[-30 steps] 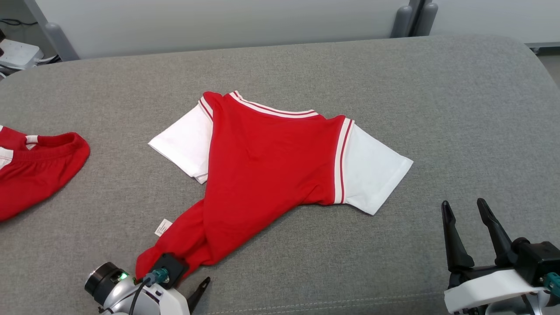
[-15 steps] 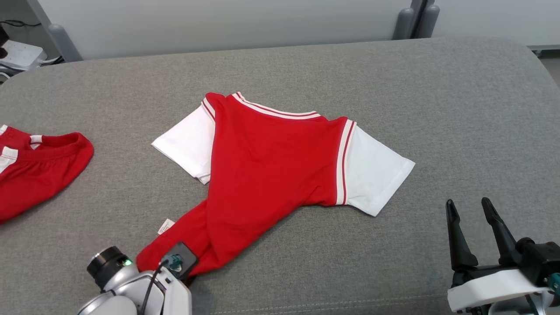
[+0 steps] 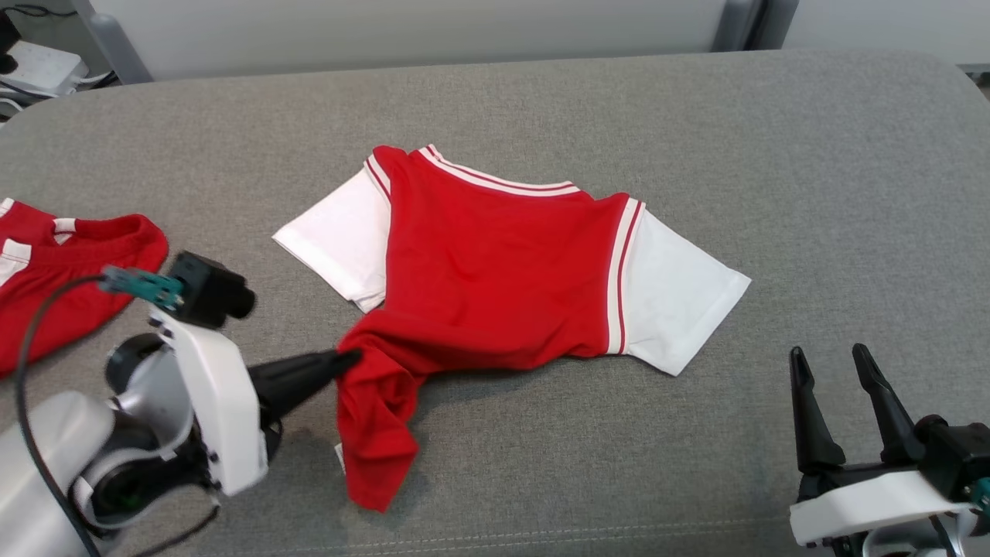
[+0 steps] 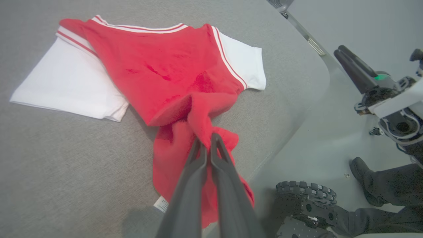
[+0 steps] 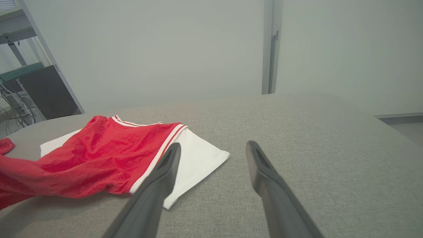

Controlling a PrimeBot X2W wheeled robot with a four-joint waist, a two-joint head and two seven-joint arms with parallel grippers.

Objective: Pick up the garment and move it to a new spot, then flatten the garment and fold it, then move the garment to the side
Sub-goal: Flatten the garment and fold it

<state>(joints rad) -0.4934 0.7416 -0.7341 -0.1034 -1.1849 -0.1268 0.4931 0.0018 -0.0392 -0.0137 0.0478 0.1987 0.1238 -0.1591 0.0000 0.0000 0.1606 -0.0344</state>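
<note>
Grey cloth covers the surface, and the red-and-white garment lies near its middle, white sleeves spread flat. The left claw is pinched tight on its bunched red hem. The right claw stands wide and empty at the near right. The head view catches another red garment far left. The left wrist view catches a person's shoe near a knobbly wheel.
</note>
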